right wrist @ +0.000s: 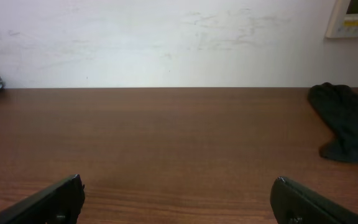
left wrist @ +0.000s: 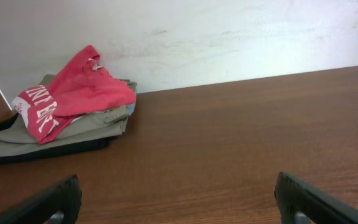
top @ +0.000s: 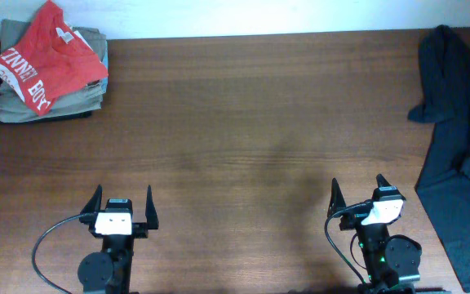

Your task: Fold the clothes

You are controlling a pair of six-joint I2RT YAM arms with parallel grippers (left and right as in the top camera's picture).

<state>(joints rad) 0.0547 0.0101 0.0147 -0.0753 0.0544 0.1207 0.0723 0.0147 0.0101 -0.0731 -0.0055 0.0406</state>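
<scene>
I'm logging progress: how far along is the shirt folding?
Nothing looks done: the red-orange T-shirt lies bunched on the stack of folded clothes at the far left corner. Nothing is in hand: left gripper and right gripper sit open, empty, near the front edge. Fetching, spreading and folding remain.

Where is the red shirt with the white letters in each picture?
Overhead: the red shirt lies in the top left corner, on the folded pile.
Left wrist: left of the middle, on the same pile, near the white wall.
Right wrist: not in it; only a bit of cloth, likely the pile, shows at the far left edge.
Shared landmark: the brown table meeting the white wall.
</scene>
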